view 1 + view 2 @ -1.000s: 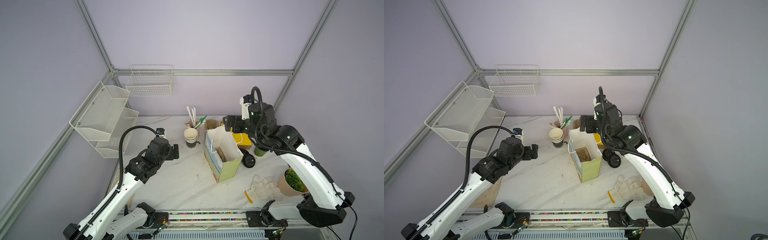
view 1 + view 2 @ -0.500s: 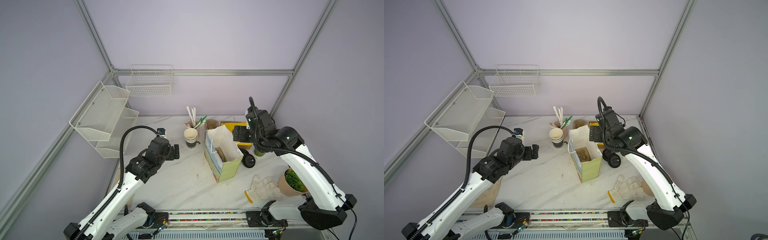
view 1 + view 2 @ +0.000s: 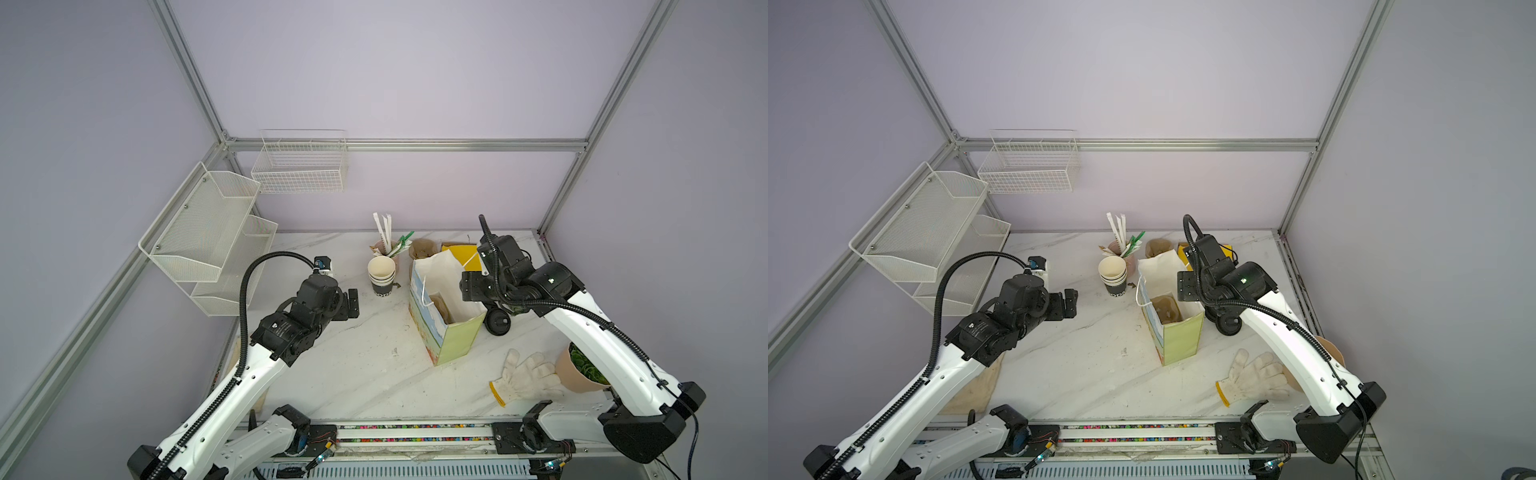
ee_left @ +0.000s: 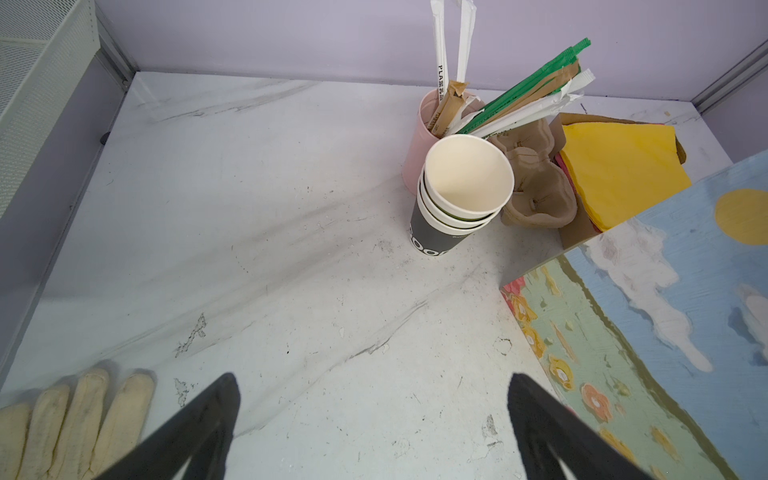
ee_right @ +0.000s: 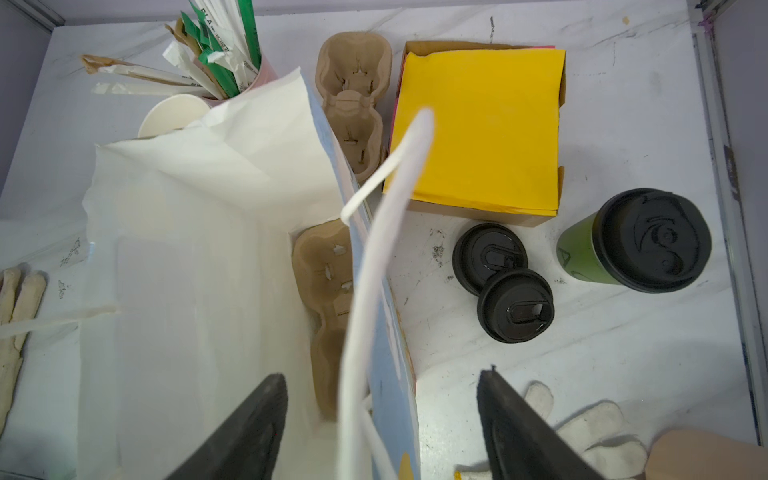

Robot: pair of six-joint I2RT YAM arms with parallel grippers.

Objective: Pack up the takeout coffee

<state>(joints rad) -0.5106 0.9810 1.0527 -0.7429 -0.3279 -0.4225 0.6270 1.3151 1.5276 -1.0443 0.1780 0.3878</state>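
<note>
Takeout coffee (image 5: 636, 243): green cup with a black lid, upright on the table (image 5: 623, 345), just beside two loose black lids (image 5: 505, 282); it stands outside the bag and nothing holds it.
Paper bag (image 3: 446, 332): upright mid-table, mouth gaping; a brown cup carrier (image 5: 328, 299) lies inside.
Right pincer (image 5: 382, 374): released, jaws apart above the bag's rim; one bag wall and the white handle (image 5: 374, 249) lie between them, neither visibly pinched.
Left pincer (image 4: 372, 378): released, jaws spread wide over bare table, left of the bag, not touching it.
Stacked cups (image 4: 461, 195): nested, beside a pink cup of straws (image 4: 417, 141).
Yellow napkins (image 5: 478, 124): in a cardboard box near the lids.
</note>
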